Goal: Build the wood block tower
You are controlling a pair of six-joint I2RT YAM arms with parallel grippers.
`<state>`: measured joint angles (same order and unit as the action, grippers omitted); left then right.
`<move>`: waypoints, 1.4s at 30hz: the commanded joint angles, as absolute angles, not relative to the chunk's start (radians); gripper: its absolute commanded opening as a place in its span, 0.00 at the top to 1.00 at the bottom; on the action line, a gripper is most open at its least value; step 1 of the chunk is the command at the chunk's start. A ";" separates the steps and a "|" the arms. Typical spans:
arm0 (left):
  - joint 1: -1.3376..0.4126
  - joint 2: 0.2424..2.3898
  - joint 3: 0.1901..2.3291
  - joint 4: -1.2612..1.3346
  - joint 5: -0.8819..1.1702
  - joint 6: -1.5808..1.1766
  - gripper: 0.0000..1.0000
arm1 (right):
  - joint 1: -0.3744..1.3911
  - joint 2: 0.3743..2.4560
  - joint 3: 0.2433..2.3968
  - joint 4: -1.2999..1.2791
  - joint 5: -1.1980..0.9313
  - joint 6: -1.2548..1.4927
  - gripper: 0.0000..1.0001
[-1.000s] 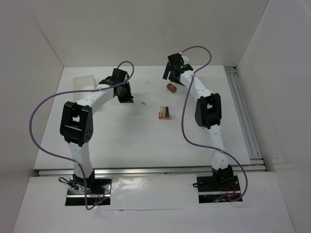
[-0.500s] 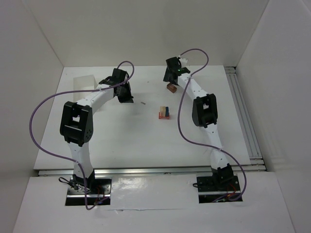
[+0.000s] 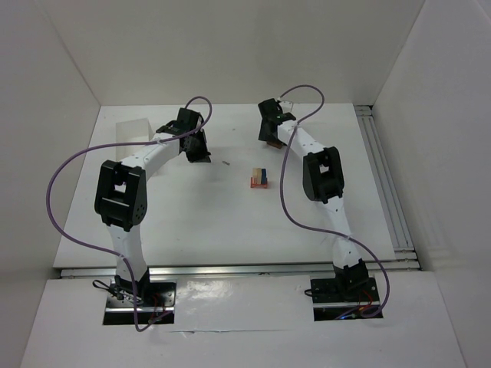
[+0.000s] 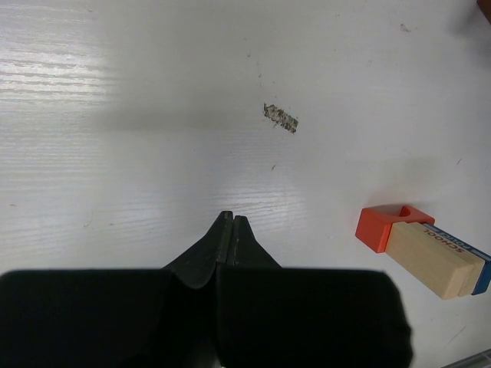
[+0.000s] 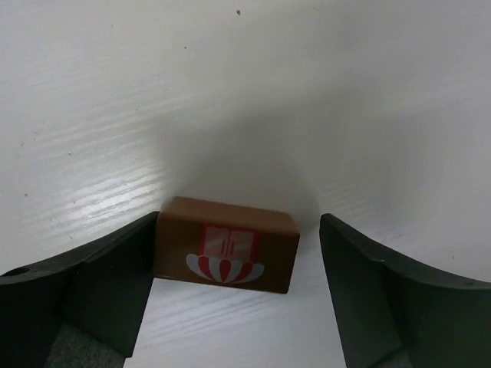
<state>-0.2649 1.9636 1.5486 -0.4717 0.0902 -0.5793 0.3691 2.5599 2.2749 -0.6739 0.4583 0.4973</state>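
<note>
**Right pincer has come down over the brown block**

Since a second ago the right arm has lowered. The left pincer (image 4: pixel 230 222) hangs shut and empty over the worktop (image 3: pixel 192 222). The part-built tower (image 3: pixel 259 180) stands mid-worktop. Just beyond it to the right, the right pincer (image 5: pixel 238 222) straddles the brown block (image 5: pixel 226 244). Its jaws are wide and grip nothing. The block's long axis spans the gap, and only one finger touches it.

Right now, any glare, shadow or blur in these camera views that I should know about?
Right wrist: the brown block is sharp, with a soft shadow on the table behind it; the right end effector flanking it is dark. Left wrist: glare washes the upper left; the block stack is crisp. Top external: even light, but the stack looks tiny.
</note>
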 commanded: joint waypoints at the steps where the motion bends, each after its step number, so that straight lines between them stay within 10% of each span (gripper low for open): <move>1: -0.261 1.951 1.557 -0.472 0.095 -0.571 1.00 | 0.376 2.450 2.231 -0.667 0.468 0.497 0.13; 13: -0.261 1.951 1.557 -0.472 0.095 -0.571 1.00 | 0.376 2.441 2.221 -0.676 0.468 0.497 0.27; 19: -0.261 1.942 1.557 -0.472 0.095 -0.571 1.00 | 0.376 2.375 2.194 -0.686 0.459 0.488 0.50; 42: -0.261 1.827 1.467 -0.472 0.057 -0.589 1.00 | 0.664 1.746 1.614 -0.759 0.451 0.589 0.50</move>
<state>-0.2649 1.8824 1.4818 -0.4789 0.0746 -0.5816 0.6521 1.7752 1.6211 -0.6987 0.4088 0.5426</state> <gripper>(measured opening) 0.028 0.693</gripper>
